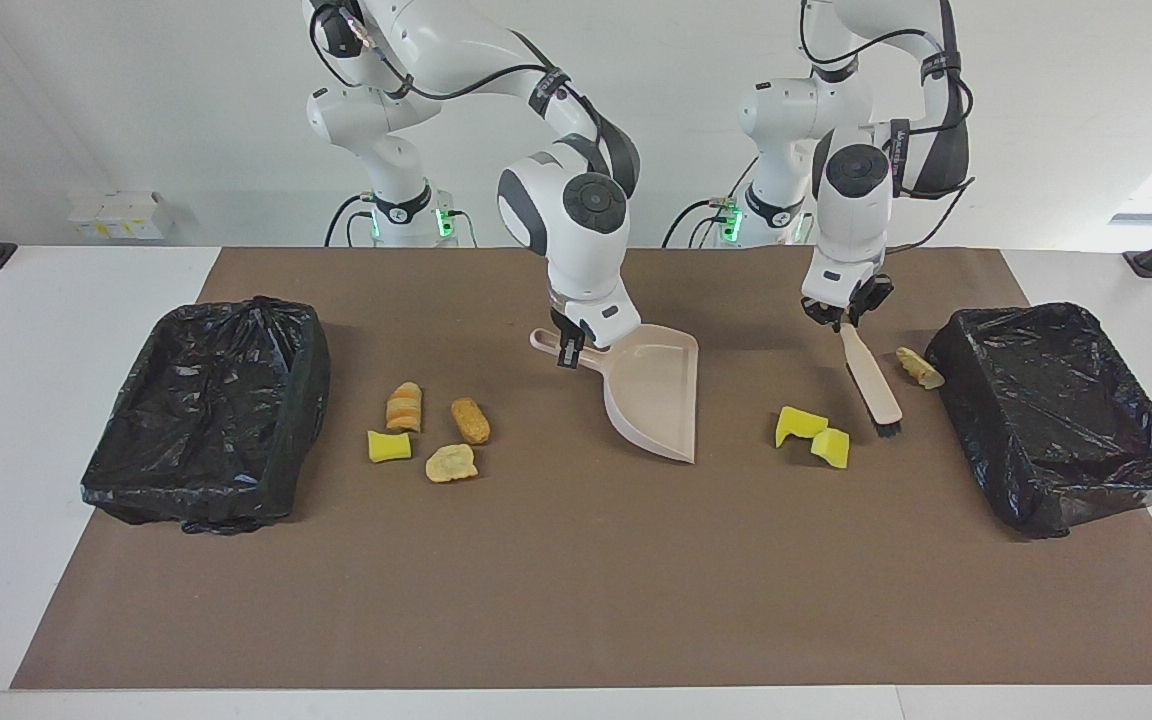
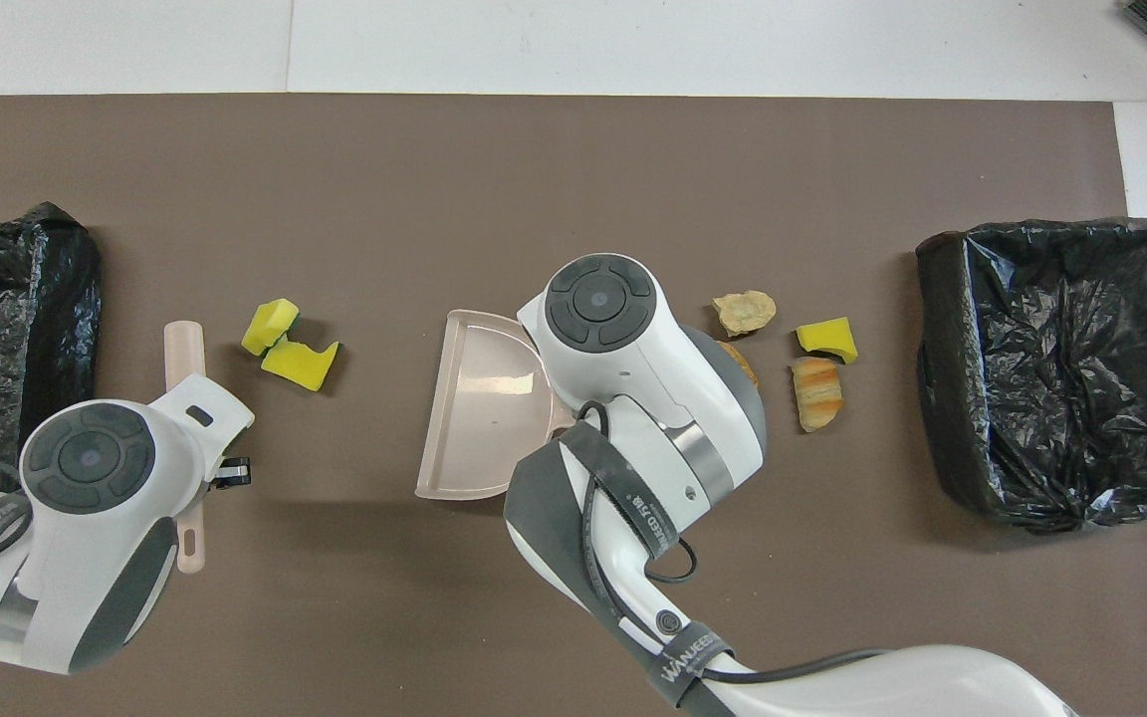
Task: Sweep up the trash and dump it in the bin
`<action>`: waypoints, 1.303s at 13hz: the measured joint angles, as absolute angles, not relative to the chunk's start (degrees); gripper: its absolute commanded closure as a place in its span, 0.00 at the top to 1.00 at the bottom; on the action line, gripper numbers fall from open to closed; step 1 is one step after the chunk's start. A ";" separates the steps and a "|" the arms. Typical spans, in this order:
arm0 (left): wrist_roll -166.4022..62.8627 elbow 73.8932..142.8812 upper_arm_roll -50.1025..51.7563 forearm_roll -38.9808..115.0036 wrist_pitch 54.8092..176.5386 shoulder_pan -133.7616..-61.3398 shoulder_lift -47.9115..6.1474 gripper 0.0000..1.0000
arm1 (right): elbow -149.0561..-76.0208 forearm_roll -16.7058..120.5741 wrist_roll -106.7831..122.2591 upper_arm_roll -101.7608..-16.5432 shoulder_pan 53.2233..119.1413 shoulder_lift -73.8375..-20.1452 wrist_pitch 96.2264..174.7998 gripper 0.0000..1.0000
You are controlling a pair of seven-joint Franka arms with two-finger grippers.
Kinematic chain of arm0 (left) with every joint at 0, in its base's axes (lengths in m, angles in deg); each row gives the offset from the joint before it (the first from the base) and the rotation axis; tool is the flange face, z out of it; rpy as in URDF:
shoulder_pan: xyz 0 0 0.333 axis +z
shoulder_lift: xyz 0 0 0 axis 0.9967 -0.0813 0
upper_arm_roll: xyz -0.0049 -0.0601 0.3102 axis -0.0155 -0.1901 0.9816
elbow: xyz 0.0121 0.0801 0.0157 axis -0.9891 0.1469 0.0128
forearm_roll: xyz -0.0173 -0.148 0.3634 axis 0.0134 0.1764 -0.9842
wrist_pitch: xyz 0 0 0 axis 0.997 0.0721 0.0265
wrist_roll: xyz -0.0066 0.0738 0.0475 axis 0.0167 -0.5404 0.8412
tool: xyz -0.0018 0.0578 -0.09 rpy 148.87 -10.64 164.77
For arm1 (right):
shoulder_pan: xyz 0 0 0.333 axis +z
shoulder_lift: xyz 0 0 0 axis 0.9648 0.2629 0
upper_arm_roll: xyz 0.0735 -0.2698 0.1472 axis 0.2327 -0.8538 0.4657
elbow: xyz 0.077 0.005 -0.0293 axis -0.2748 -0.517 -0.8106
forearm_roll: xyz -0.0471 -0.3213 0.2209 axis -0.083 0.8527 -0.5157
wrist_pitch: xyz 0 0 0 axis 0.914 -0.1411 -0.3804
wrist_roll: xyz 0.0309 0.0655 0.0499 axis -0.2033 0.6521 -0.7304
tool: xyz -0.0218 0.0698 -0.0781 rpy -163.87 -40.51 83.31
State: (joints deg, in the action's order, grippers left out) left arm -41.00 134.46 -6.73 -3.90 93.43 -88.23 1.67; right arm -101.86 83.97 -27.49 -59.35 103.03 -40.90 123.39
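- Your trash sits in two clusters on the brown mat: two yellow sponge pieces toward the left arm's end, and sponge and bread chunks toward the right arm's end (one pale scrap lies beside the bin).
- Left gripper is clamped on the brush, bristles just beside the two sponges.
- Right gripper grips the dustpan handle, between the clusters.
- A second bin stands at the right arm's end.
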 measured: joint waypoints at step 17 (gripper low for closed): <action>-51.96 140.85 -5.22 -1.70 97.49 -73.83 2.33 0.00 | -109.02 83.94 -27.45 -59.35 102.95 -40.78 134.66 0.00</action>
